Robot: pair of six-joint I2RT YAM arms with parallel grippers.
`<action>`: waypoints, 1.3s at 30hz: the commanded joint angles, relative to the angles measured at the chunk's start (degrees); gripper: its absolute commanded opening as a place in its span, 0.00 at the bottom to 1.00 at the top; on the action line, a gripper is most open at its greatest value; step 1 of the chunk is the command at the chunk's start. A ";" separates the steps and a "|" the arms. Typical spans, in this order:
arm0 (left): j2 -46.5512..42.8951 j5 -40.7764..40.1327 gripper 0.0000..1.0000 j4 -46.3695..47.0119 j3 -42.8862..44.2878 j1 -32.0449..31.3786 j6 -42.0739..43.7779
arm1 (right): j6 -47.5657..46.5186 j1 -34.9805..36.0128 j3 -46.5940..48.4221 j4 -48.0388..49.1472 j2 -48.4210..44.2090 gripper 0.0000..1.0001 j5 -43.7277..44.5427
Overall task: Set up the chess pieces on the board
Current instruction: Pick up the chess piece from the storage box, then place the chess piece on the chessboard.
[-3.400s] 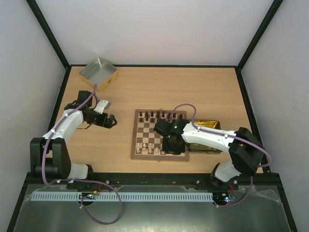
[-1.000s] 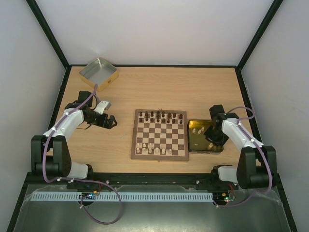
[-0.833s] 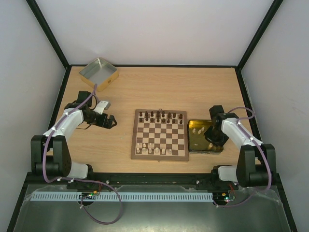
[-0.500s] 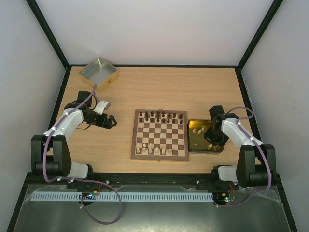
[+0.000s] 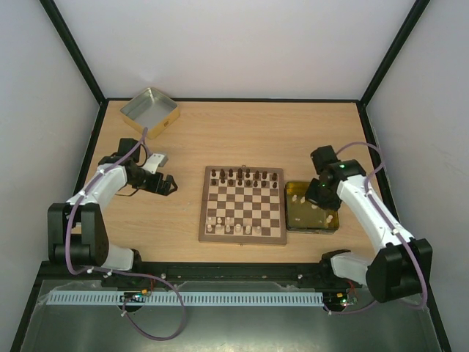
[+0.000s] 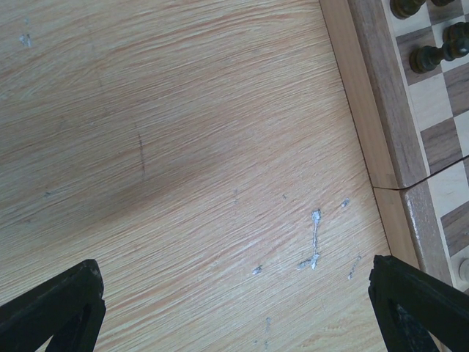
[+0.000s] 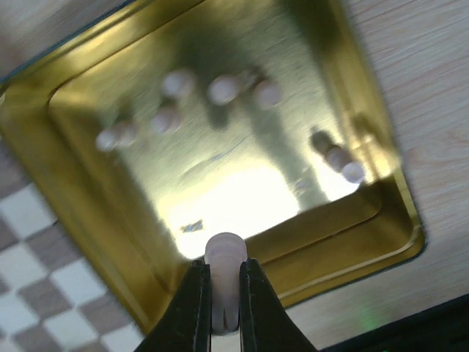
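Note:
The board (image 5: 242,204) lies mid-table, dark chess pieces (image 5: 242,175) along its far rows and pale chess pieces (image 5: 233,226) along its near rows. To its right, a gold tin tray (image 5: 331,222) holds several loose pale pieces (image 7: 220,89). My right gripper (image 7: 223,297) hangs above the tray, shut on one pale piece (image 7: 224,257) held upright between the fingers. In the top view that gripper (image 5: 321,192) hides the held piece. My left gripper (image 5: 168,183) rests left of the board, open, with bare table between its fingertips (image 6: 55,308).
A silver tin (image 5: 149,111) sits at the back left corner. The board's left frame (image 6: 377,125) and two dark pieces (image 6: 434,55) show at the right of the left wrist view. Black frame rails border the table.
My right gripper has shut on a pale piece in the tray and risen with it, shifting slightly away from the near edge. The left arm has stayed still.

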 commanded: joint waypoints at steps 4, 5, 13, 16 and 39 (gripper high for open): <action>1.24 1.18 0.98 -1.79 1.02 0.38 0.82 | 7.54 17.80 3.92 -6.63 -0.09 0.02 -3.92; 1.25 1.16 0.98 -1.79 0.99 0.34 0.88 | 8.83 20.69 4.03 -6.07 0.49 0.02 -4.67; 1.09 1.08 0.99 -1.74 0.95 0.39 0.79 | 16.10 38.40 6.87 0.31 9.81 0.02 -5.22; 0.86 1.08 0.99 -1.71 0.90 0.45 0.74 | 16.65 39.36 5.89 3.06 12.13 0.02 -6.14; 1.08 1.44 0.99 -2.01 1.07 1.40 1.06 | 16.00 39.55 0.16 7.46 16.16 0.02 -7.46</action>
